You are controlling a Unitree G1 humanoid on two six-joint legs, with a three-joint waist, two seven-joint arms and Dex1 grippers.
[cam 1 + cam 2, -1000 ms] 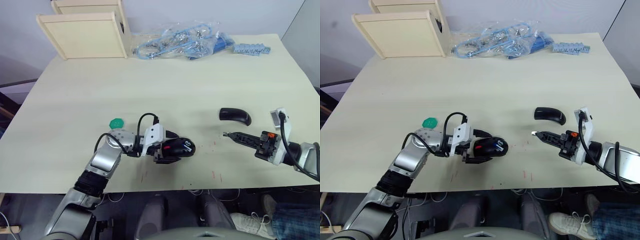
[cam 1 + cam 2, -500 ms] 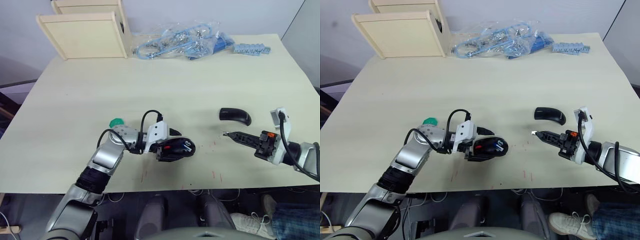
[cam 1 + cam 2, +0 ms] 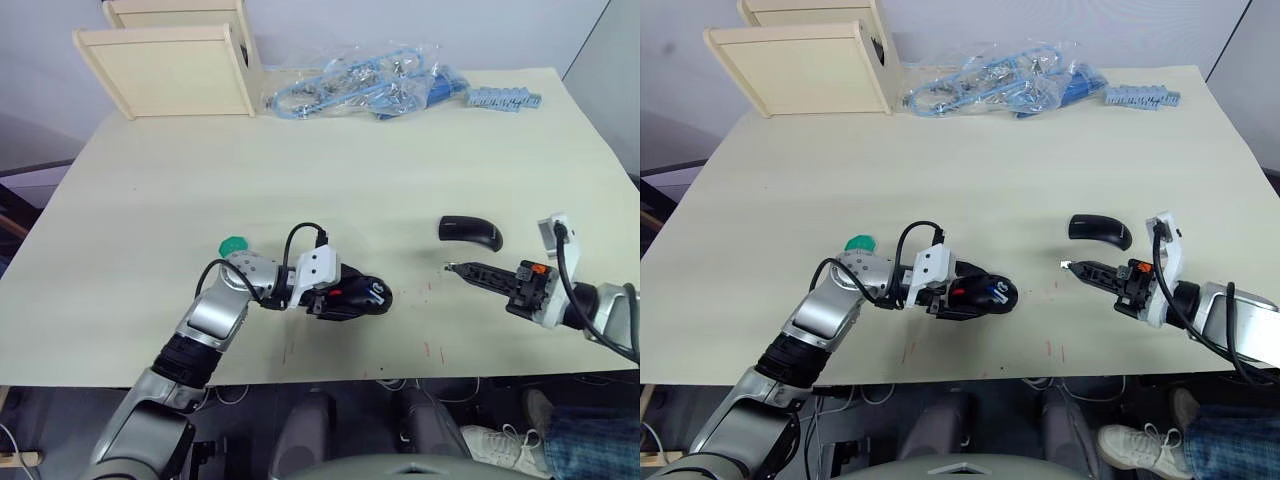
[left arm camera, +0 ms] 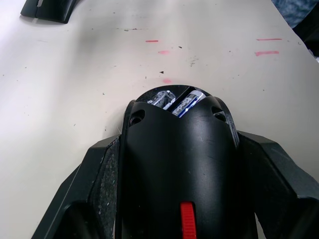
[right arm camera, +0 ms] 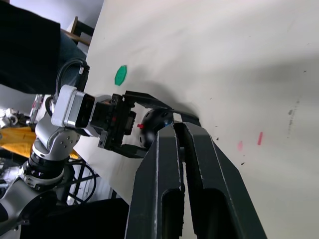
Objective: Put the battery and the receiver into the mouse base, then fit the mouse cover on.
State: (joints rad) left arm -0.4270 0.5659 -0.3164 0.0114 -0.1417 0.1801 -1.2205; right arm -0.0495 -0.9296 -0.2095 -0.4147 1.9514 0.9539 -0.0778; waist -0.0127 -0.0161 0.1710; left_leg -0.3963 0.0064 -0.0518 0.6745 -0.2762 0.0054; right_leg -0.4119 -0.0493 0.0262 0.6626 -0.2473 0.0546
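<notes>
Gripping the mouse base (image 3: 352, 297) with my left gripper (image 3: 335, 298), battery (image 4: 185, 103) inside; right gripper (image 3: 452, 268) fingers pressed together, mouse cover (image 3: 470, 231) nearby.

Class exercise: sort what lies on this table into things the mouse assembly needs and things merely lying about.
Needed: mouse base in the left gripper, battery inside it, mouse cover.

Lying about: green disc, bag of blue parts, wooden boxes.

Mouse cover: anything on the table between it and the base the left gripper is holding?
Nothing visible. Bare table lies between the mouse cover and the mouse base in the left gripper; the right gripper sits just below that line.
</notes>
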